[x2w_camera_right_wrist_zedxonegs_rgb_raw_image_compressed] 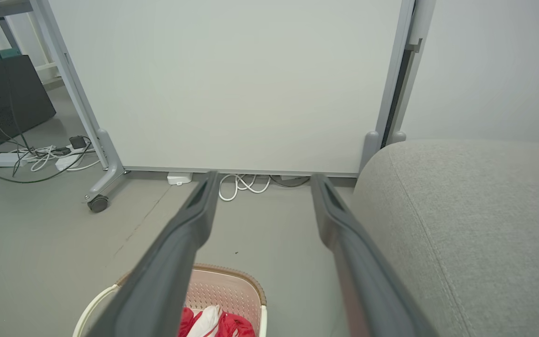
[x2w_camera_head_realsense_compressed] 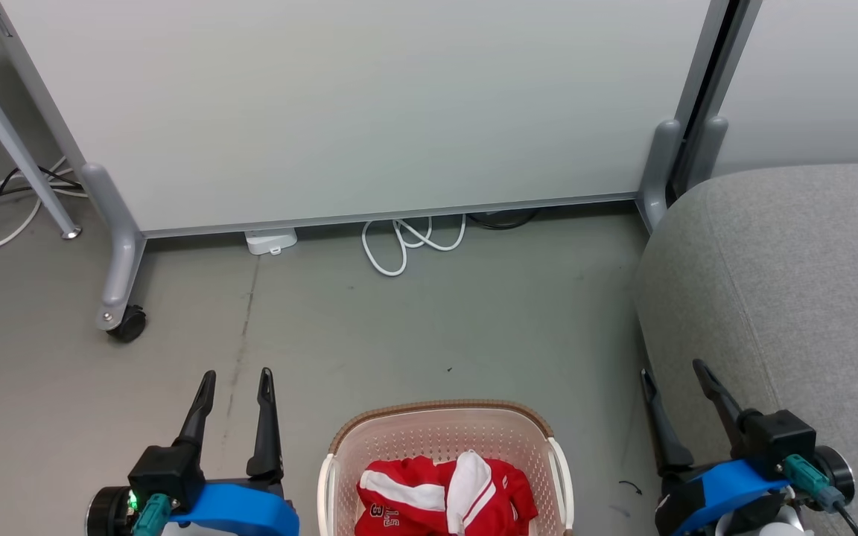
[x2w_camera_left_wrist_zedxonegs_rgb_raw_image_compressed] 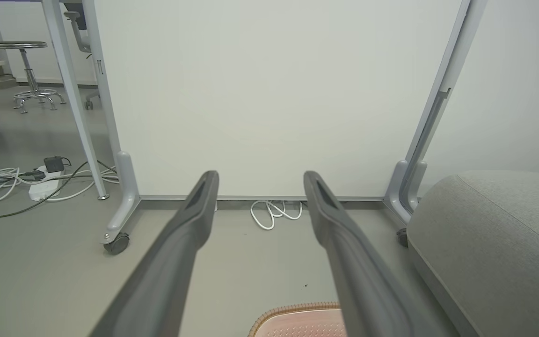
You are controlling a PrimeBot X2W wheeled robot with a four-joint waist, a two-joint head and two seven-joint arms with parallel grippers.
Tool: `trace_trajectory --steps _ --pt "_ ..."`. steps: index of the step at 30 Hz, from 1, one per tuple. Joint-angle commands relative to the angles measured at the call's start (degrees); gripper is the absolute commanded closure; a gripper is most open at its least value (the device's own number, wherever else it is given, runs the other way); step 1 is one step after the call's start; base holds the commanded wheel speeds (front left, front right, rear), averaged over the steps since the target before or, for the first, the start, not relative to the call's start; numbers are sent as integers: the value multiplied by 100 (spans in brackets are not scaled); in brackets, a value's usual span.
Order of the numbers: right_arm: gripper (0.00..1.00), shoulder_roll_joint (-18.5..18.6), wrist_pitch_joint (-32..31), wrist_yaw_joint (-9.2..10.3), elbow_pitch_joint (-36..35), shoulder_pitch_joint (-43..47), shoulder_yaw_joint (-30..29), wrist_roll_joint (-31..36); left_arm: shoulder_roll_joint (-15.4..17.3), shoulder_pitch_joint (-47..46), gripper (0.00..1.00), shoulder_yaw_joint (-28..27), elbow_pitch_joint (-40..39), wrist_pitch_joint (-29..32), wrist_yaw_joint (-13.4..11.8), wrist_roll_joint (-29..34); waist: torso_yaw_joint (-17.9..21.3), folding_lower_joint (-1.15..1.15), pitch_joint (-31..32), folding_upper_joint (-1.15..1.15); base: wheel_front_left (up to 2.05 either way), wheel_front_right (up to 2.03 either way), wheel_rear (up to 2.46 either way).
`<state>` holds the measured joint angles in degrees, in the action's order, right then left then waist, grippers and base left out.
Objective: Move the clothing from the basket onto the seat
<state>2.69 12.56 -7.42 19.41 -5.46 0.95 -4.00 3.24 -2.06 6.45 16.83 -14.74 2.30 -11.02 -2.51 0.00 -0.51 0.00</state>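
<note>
**Clothing lying in the basket, between and behind two open tools**

The clothing (x2w_camera_head_realsense_compressed: 436,495) is being held in the basket (x2w_camera_head_realsense_compressed: 436,408) as a crumpled red heap with white stripes. The heap is bunched low against the basket's floor, and its longer spread is running left to right across the head view. The basket is standing on the grey floor (x2w_camera_head_realsense_compressed: 414,327), at the bottom centre of the head view. None of the clothing is lying on the seat (x2w_camera_head_realsense_compressed: 794,283), so the task is being judged as not yet begun.

The left tool (x2w_camera_head_realsense_compressed: 237,374) is being held wide open and empty, just left of the basket. The right tool (x2w_camera_head_realsense_compressed: 671,368) is likewise being held wide open and empty, over the seat's near edge, right of the basket. Both tools are being pointed forward at the wheeled partition panel (x2w_camera_head_realsense_compressed: 369,112), well above the floor.

The coming move is being governed by one relation. The clothing is lying inward of each tool, lower, and back from the tips, toward the robot. A tool would therefore need to be drawn back, swung inward and tipped down over the rim. The left tool is looking slightly nearer the basket. The right one is better placed for the seat, which is lying off to the basket's right.
</note>
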Motion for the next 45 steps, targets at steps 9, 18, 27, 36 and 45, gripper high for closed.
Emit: trace_trajectory --steps 9,18,27,36,45 --pt "0 34 74 -8 79 -62 24 107 -11 49 0 -27 13 -54 -12 118 17 0 18 0 0 0 0" --pt "0 34 92 -8 105 -88 84 81 -18 91 0 -34 71 -54 19 63 80 0 22 0 0 0 0" --pt "0 32 113 -8 -77 -309 272 121 -26 -228 0 169 710 -49 161 -76 455 0 -475 0 0 0 0" --pt "0 29 158 -8 -329 -736 377 89 -21 -1071 0 460 2004 0 306 -98 1059 0 -1531 0 0 0 0" --pt "0 26 238 -8 -422 -1157 534 -64 63 -2062 0 501 3500 199 384 -236 1548 0 -2617 0 0 0 0"
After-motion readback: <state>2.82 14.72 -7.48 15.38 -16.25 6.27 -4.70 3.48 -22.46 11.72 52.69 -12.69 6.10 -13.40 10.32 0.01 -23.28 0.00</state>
